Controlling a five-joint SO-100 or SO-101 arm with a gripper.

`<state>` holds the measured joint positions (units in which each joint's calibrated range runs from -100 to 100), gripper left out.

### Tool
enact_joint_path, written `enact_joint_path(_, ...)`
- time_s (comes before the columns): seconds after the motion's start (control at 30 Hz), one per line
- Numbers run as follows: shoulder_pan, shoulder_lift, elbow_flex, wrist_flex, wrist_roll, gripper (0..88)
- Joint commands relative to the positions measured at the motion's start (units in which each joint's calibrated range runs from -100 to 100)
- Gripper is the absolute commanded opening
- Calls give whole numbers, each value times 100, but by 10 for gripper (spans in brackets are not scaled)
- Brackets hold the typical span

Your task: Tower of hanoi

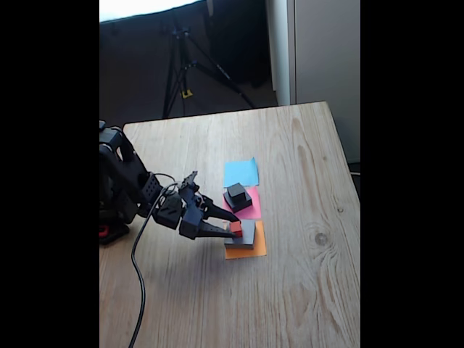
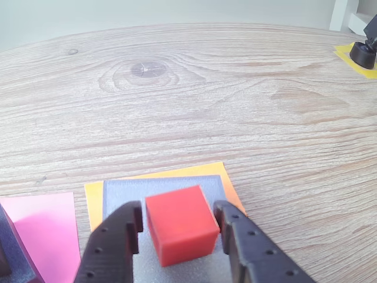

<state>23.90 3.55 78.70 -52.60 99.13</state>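
Observation:
A tiny red cube [image 1: 236, 229] [image 2: 179, 227] rests on the large flat grey block [image 1: 249, 233] [image 2: 165, 186], which lies on an orange paper square [image 1: 258, 250] [image 2: 93, 197]. My gripper [image 1: 233, 225] [image 2: 178, 207] reaches in from the left in the fixed view. Its two black fingers press close against the cube's two sides. On the pink paper square [image 1: 253, 206] [image 2: 47, 236] stands the medium black block [image 1: 238, 202] [image 2: 9, 253] with the small black cube [image 1: 236, 191] on top.
A bare blue paper square [image 1: 241, 172] lies just beyond the pink one. The arm's base and a black cable [image 1: 138, 275] sit at the table's left. A tripod [image 1: 181, 65] stands behind the table. A black foot on yellow tape [image 2: 362, 53] marks the wrist view's far right.

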Motion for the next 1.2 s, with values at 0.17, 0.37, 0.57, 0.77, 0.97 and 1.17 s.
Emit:
enact_joint_path(0.17,-46,1,-34,-175,87,82)
enact_joint_path(0.37,-46,9,-16,-175,87,60)
enact_joint_path(0.57,-71,9,-7,-175,87,32)
enact_joint_path(0.77,-88,-37,30,-167,87,2)
enact_joint_path(0.97,-221,-718,-34,675,87,2)
enact_joint_path(1.17,-489,-2179,-507,3241,87,2)
